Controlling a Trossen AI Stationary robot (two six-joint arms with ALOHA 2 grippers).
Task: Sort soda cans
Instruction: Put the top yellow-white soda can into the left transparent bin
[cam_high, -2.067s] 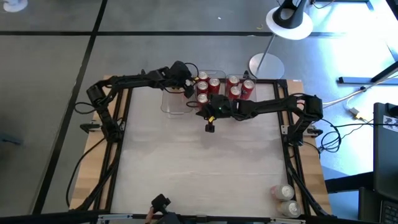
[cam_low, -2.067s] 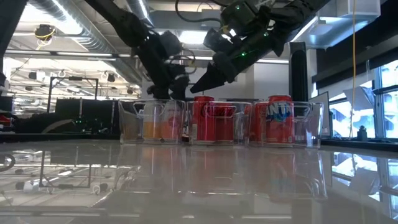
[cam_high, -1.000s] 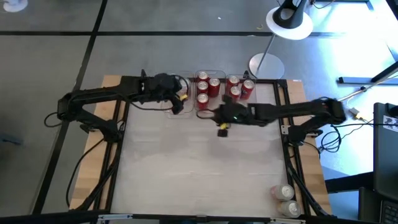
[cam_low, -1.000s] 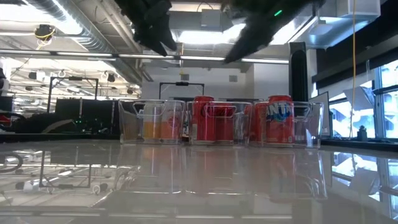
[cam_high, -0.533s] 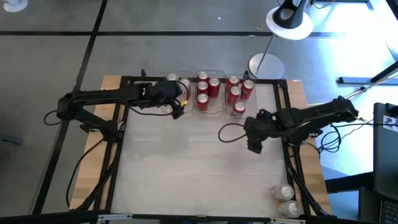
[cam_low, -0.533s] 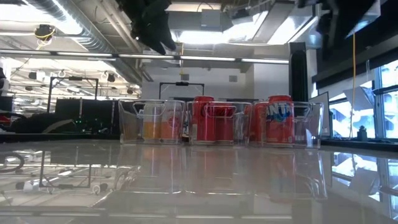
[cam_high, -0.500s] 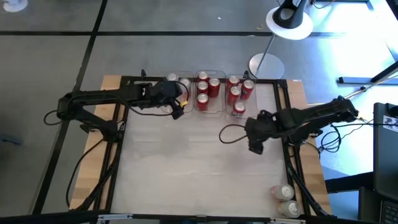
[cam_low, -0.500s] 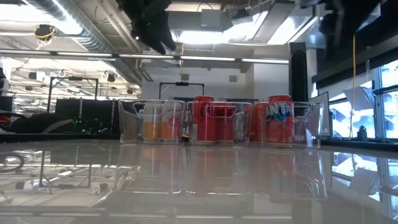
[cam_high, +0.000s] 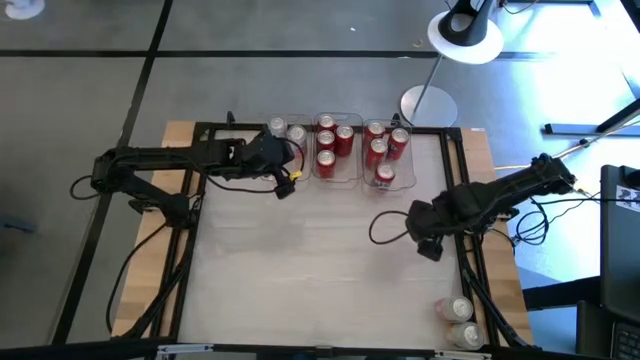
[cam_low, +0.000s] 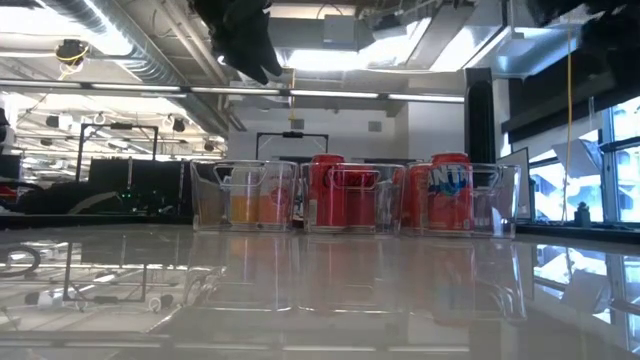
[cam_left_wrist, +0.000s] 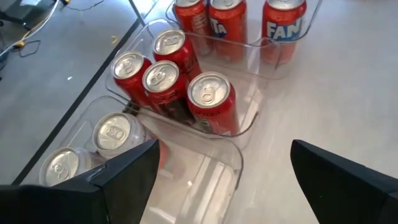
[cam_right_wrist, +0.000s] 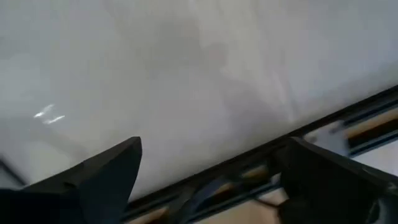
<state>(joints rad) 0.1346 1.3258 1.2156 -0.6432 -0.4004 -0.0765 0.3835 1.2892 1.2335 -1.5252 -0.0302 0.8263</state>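
Overhead and level table-height views, both on the bins (cam_high: 337, 150); two close wrist views.

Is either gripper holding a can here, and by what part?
Neither. The left gripper and the right gripper are both open and empty.

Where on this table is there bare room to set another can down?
The wide white tabletop is free between the row of clear plastic bins and the near edge. The left claw hovers, open, by the left bin, and the right claw, open, sits near the right rail. It is crowded along the far edge, where red and pale soda cans stand in the bins.
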